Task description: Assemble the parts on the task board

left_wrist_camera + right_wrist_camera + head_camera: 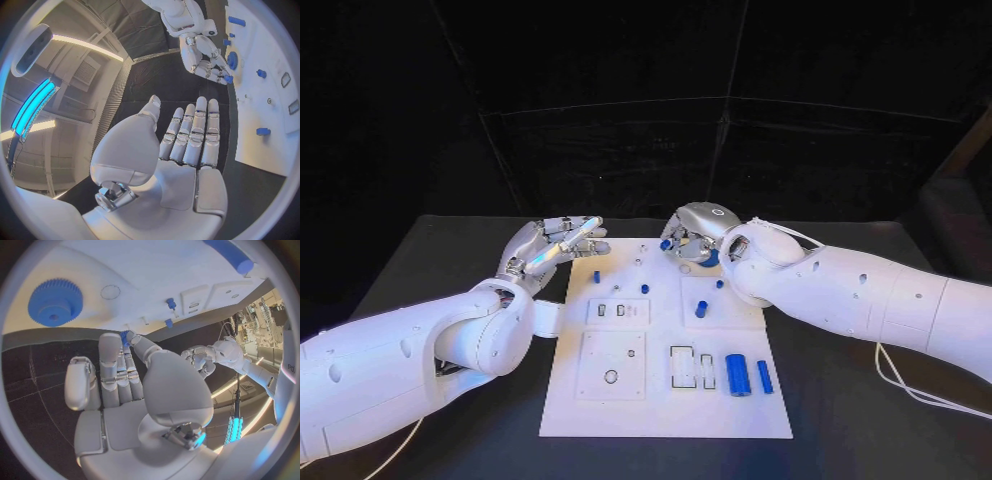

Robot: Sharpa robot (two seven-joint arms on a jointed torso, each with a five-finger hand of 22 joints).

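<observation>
The white task board [668,400] lies in the middle of the black table. My right hand [697,232] hovers over its far end and pinches a small blue part [125,336] between thumb and a fingertip; the same part [666,243] shows at its fingertips from the head. A blue gear [55,302] lies on the board partly under the near side of that hand and also appears beside it as the gear [232,60]. My left hand [557,245] is held flat with fingers straight at the board's far left corner, holding nothing. Small blue pegs [597,276] [643,288] [701,309] stand on the board.
Two larger blue cylinders [737,374] [764,376] lie side by side at the board's near right. Raised white blocks with slots [616,311] [612,366] sit on its left half. Black table [430,280] surrounds the board on both sides.
</observation>
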